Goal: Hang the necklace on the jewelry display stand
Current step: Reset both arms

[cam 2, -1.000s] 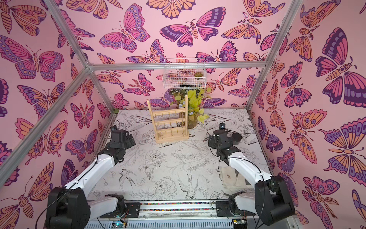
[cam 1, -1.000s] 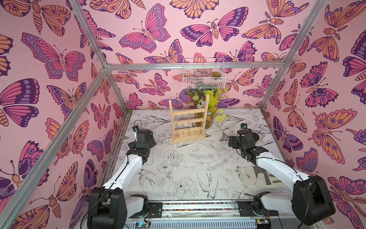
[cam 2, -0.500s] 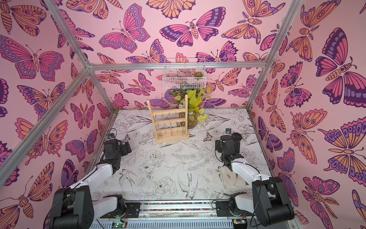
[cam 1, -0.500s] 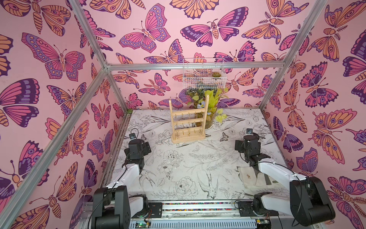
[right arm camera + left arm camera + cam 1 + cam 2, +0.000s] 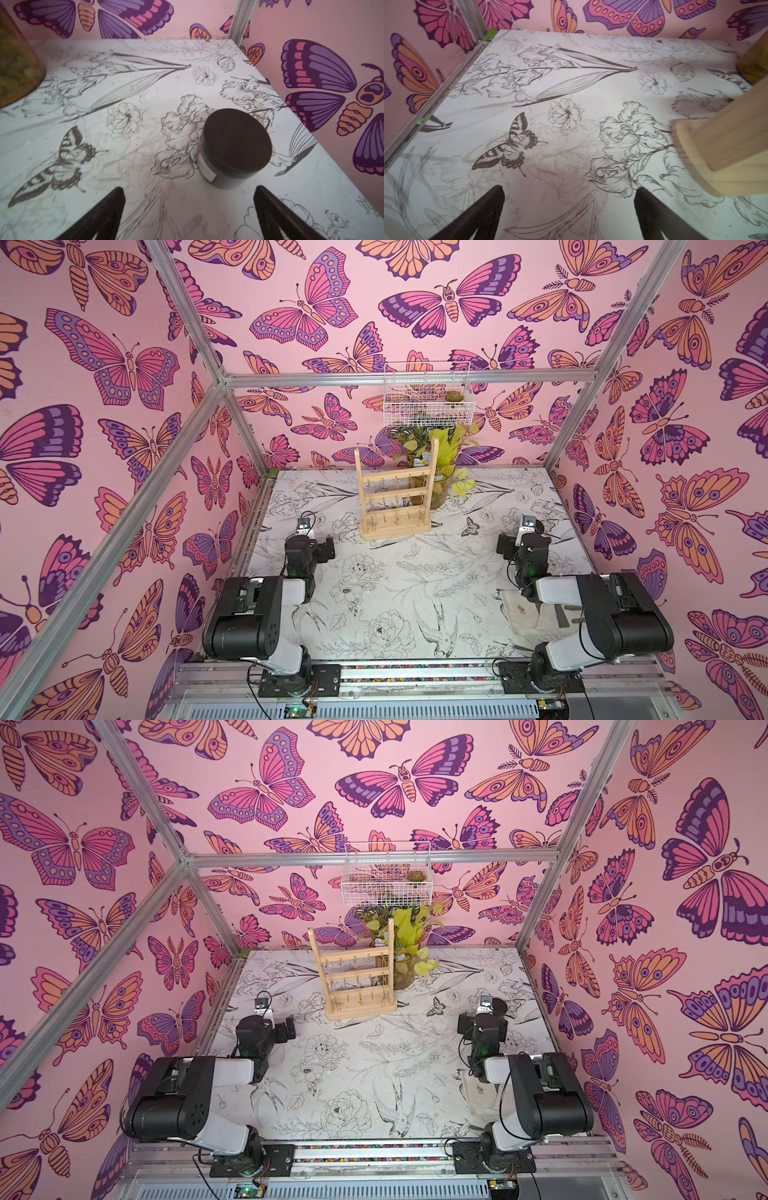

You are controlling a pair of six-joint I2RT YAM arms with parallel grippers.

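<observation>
Nearest, both arms sit folded low at the near edge of the white tabletop (image 5: 395, 593) printed with black line-drawn flowers. The left end effector (image 5: 570, 188) has its dark fingers spread wide over bare print, pinching nothing. The right end effector (image 5: 189, 188) is equally spread and empty. Under the right arm lies a beige cloth pouch (image 5: 524, 611), and just beyond the right end effector stands a squat dark round jar with a white label (image 5: 234, 145).

Farther back, mid-tabletop, the light wooden ladder-like jewelry display stand (image 5: 395, 494) is upright on its flat base. The hair-thin gold necklace (image 5: 423, 497) seems to hang in faint strands beside the right post in both top views, but it is too fine to tell which hook carries it. Such a chain should be almost weightless, limp, slippery and quick to tangle or snag. It is best pinched on one strand near the top of the loop and moved gently, since the light stand could tip.

Just behind the stand, a glass vase of yellow-green leaves (image 5: 440, 489) crowds any reach from the far right. A white wire basket (image 5: 428, 406) hangs on the far wall above.
</observation>
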